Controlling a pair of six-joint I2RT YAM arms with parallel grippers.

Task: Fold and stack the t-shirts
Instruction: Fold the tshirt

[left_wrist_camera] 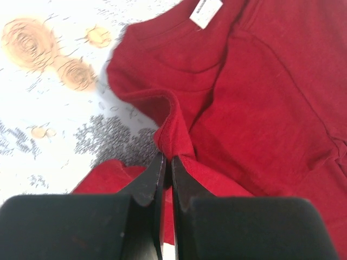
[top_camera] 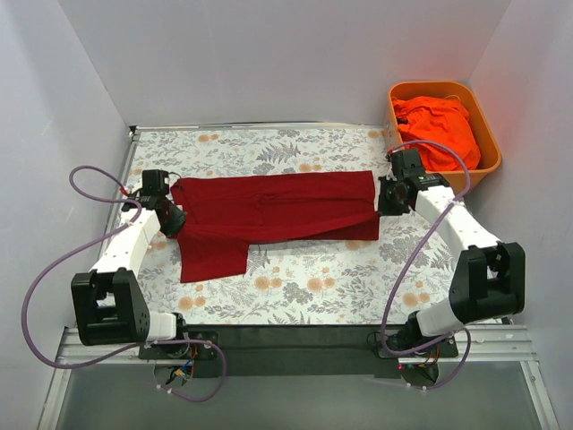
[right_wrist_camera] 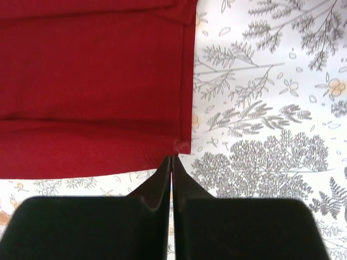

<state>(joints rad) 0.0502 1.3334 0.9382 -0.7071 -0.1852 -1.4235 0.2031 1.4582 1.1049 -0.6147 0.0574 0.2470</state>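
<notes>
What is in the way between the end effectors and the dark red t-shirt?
Nothing visible. The left end effector pinches a fold of the dark red t-shirt near its collar, and the right end effector pinches its hem corner.

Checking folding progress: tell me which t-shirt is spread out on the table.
The dark crimson t-shirt, lying on the floral table, partly held up by both grippers; the orange-red t-shirt sits crumpled in the orange tub.

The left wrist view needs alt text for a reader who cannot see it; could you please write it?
The left hand is pinched shut on a raised fold of a dark red t-shirt beside its collar. The shirt fills the right side, a white neck label at the top edge; a floral table cover shows at left.
</notes>
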